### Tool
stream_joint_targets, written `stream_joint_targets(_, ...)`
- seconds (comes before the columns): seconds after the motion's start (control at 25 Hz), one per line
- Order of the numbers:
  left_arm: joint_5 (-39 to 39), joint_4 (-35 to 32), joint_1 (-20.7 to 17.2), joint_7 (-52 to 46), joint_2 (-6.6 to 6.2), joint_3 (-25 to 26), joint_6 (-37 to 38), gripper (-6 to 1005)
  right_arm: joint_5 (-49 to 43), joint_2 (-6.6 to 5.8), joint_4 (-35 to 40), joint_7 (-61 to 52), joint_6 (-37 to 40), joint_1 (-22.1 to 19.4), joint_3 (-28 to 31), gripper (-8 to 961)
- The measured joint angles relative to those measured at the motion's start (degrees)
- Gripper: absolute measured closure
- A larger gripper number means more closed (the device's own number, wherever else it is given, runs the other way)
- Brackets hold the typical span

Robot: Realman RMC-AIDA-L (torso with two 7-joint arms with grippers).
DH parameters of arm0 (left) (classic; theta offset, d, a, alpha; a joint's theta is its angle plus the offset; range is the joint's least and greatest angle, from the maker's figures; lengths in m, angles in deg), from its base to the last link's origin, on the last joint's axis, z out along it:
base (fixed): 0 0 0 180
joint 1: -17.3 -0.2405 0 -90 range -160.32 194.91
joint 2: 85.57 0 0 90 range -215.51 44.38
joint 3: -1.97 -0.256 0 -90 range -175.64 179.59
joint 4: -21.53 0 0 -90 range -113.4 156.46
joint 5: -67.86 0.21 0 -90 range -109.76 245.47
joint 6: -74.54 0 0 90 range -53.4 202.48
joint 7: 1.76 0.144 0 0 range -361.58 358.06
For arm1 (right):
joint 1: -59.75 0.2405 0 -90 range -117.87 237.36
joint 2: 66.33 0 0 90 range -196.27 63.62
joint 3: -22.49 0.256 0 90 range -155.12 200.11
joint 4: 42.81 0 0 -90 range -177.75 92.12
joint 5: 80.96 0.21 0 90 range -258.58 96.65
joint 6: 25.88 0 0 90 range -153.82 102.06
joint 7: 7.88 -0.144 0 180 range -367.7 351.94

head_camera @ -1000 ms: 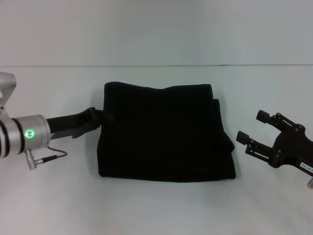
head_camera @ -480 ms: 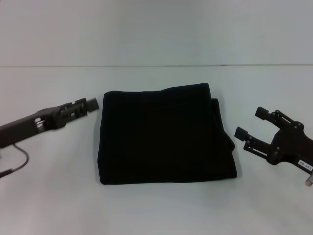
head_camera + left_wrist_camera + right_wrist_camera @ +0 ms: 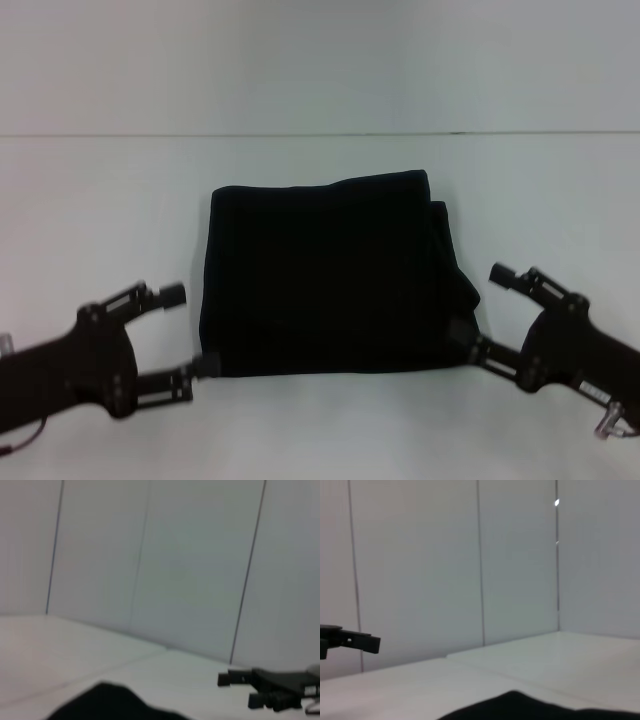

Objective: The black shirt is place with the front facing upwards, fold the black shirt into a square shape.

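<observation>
the black shirt (image 3: 335, 275) is sitting in the middle of the white worktop (image 3: 100, 200), already folded down into a roughly square bundle. no print or label showing from the head view, just plain black fabric. the far edge has a little step where one layer sits over another, and the right side looks a bit lumpy with a fold sticking out past the main block.

left gripper (image 3: 185, 330) is by the near left corner of the shirt, jaws spread wide. its nearer finger tip is in the air well above the corner, not touching it. the farther finger is off to the left, clear of the cloth.

right gripper (image 3: 480, 312) mirrors that at the near right corner, jaws also spread. nearer finger tip hovers well above the shirt near the corner, farther finger is out to the right of the shirt.

wrist views mostly show the pale wall behind, a sliver of black fabric (image 3: 107, 705) low in frame, and the opposite gripper (image 3: 265, 690) farther off.
</observation>
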Motion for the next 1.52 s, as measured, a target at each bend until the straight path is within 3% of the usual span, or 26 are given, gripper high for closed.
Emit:
stream_joint_targets(0.12, 3.1, 0.0, -0.5, 1.2, 0.07, 0.0, -0.9, 54, 0.0, 0.00, -0.7, 0.3, -1.6, 0.0, -2.0, 81)
stream_joint_targets(0.48, 6.5, 0.3, -2.1, 0.3, -0.07, 0.4, -3.8, 60, 0.0, 0.07, -1.2, 0.4, -5.5, -0.8, -3.0, 84)
stream_joint_targets(1.52, 8.4, 1.5, -1.8, -0.5, -0.41, 0.6, -4.3, 58, 0.4, -0.18, -0.4, 1.0, -3.9, -2.8, -2.2, 84)
